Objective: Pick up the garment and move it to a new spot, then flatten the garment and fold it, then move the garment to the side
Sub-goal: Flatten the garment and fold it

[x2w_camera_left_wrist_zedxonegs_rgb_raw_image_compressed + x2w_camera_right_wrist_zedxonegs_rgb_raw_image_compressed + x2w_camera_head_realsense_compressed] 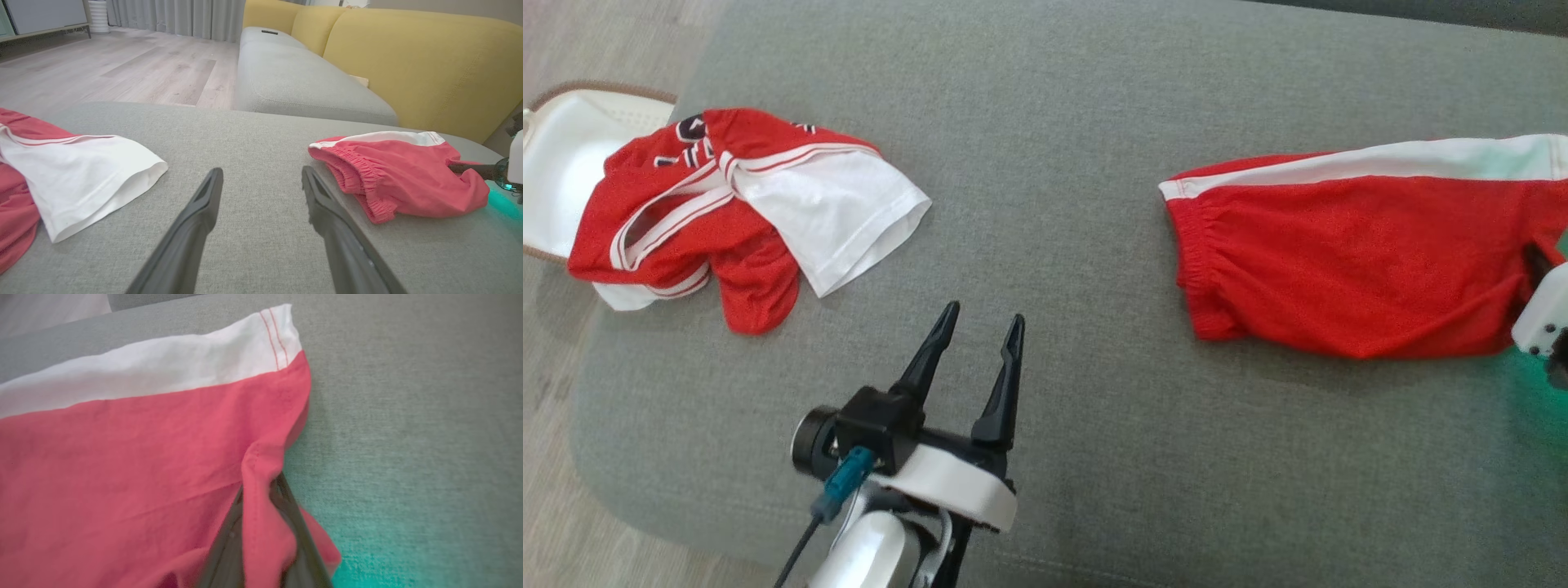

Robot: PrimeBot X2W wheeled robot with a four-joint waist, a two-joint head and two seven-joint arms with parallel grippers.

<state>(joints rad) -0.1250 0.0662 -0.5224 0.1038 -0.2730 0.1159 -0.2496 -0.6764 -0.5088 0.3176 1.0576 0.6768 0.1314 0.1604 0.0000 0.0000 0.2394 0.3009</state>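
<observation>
- The left hand [984,313] hangs nearest, over bare cushion [1078,147], with its fingers spread and nothing held. It is judged free while the shorts are moved aside.
- The right hand [261,490] is clenched on a ridge of the shorts [1339,261] at their right end, with red cloth pinched between its two dark fingers.
- Moving the folded shorts to the side is judged to be the step in hand. Only a narrow fold appears to be caught, so a slow, straight lift is advised, and the pinch should be checked as the cloth is carried.
- The shorts should be raised until the waistband clears the cushion, so that nothing is dragged or bunched on the way.
- The shorts are laid roughly flat on the cushion's right side, well apart from the left hand. They are red, with a white stripe along the far edge and a gathered elastic waistband at the left end. Shallow creases are seen near the grip.
- Farther left, a red-and-white jersey [727,204] is heaped partly over a white basket [560,155].
</observation>
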